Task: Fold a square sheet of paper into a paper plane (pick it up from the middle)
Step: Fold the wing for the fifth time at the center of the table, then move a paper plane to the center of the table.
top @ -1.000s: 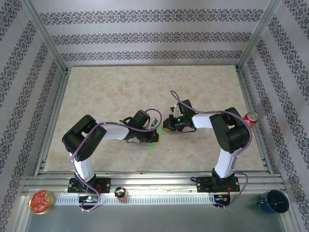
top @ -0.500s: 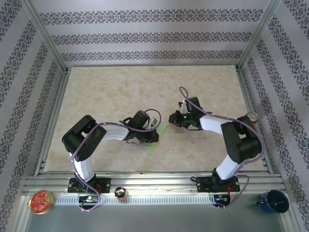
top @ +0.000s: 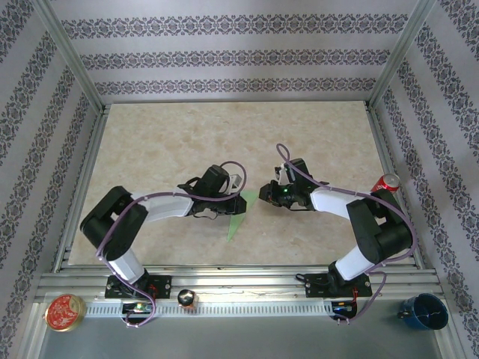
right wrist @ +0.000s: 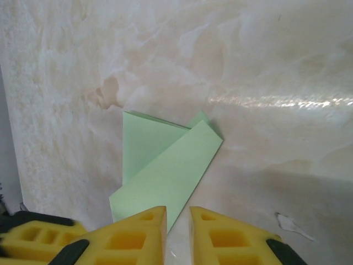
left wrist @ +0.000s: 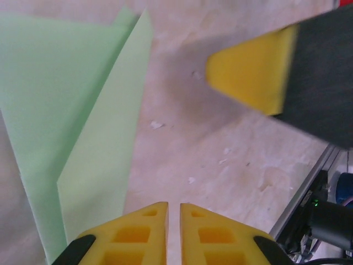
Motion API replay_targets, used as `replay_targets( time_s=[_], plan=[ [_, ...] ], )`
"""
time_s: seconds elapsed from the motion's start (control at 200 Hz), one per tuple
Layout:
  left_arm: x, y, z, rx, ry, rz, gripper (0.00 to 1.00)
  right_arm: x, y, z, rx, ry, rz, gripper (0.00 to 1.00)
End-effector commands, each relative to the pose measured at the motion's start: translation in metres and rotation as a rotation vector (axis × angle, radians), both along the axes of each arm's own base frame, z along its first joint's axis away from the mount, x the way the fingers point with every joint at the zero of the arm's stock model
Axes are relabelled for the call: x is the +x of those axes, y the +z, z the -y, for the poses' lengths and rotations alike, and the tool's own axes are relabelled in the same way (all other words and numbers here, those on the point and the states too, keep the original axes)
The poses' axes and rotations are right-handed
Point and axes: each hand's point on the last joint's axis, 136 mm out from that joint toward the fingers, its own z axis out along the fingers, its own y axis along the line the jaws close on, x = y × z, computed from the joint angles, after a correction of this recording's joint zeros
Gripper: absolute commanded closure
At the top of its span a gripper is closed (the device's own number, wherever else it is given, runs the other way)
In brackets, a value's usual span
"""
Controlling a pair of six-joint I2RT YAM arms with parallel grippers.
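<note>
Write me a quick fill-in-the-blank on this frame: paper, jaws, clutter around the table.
1. The folded paper is pale ____.
2. Its sharp tip points toward the ____ edge of the table.
3. The right gripper has its jaws slightly parted, holding ____.
4. The can by the table's right edge is ____.
Missing words: green; near; nothing; red.
</note>
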Motion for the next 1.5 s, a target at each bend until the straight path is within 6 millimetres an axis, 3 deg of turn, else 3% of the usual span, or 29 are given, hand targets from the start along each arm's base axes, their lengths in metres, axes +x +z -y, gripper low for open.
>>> replay_targets(
  time_s=[0.0,0.375,0.52,1.044,1.494],
  plan=[
    [0.008,0.011,-0.016,0.049,0.042,0.052,0.85,-0.002,0.002,-0.002,-0.004,-0.018,0.004,0.80],
    [0.014,0.004,-0.071,0.080,0.196,0.024,0.77,-0.009,-0.006,-0.009,-0.011,0.004,-0.022,0.75],
    [0.014,-0.006,-0.080,0.057,0.227,-0.030,0.76,-0.010,-0.008,-0.013,-0.002,0.016,-0.035,0.75],
    [0.004,-0.033,-0.076,0.057,0.208,-0.171,0.74,-0.016,-0.021,-0.016,-0.008,0.027,-0.077,0.73],
    [0.006,-0.024,-0.051,-0.054,0.124,-0.192,0.78,-0.014,-0.022,-0.018,0.001,0.031,-0.083,0.74]
  ],
)
